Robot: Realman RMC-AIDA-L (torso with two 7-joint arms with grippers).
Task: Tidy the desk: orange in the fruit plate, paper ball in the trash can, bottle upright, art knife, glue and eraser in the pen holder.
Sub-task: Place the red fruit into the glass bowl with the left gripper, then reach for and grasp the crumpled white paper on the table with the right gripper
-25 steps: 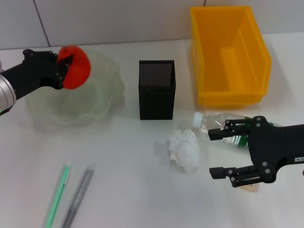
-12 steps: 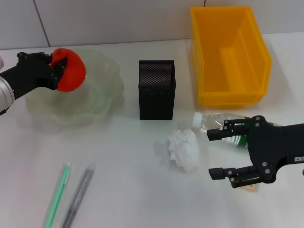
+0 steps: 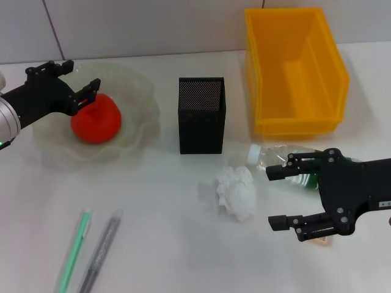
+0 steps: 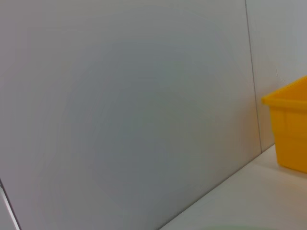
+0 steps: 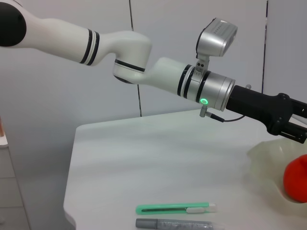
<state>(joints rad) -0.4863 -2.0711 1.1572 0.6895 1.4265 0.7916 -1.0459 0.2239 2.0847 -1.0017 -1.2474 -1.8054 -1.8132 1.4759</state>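
Nearest the robot, at the front left of the white table (image 3: 165, 244), a green art knife (image 3: 74, 248) and a grey glue stick (image 3: 101, 249) lie side by side, almost parallel and close together but not touching. At the front right, the right gripper (image 3: 276, 196) hovers well above the table with its black fingers spread wide and nothing between them. A small pale thing (image 3: 322, 242) peeks out from under it, too hidden to name.

Just behind that gripper a clear plastic bottle (image 3: 275, 157) lies on its side, its white cap pointing toward the table's middle. The crumpled white paper ball (image 3: 237, 191) sits near the cap, beside the right gripper's fingertips.

Farther back, in the middle, the black mesh pen holder (image 3: 202, 115) stands upright. To its left is the pale green wavy-edged fruit plate (image 3: 138, 104), with the orange (image 3: 95, 119) resting inside it. The left gripper (image 3: 80, 83) is above the orange at the plate's far left rim, fingers parted and clear of the fruit, gripping nothing.

At the far right, against the wall, sits the yellow bin (image 3: 295, 71) that serves as the trash can, open side up.
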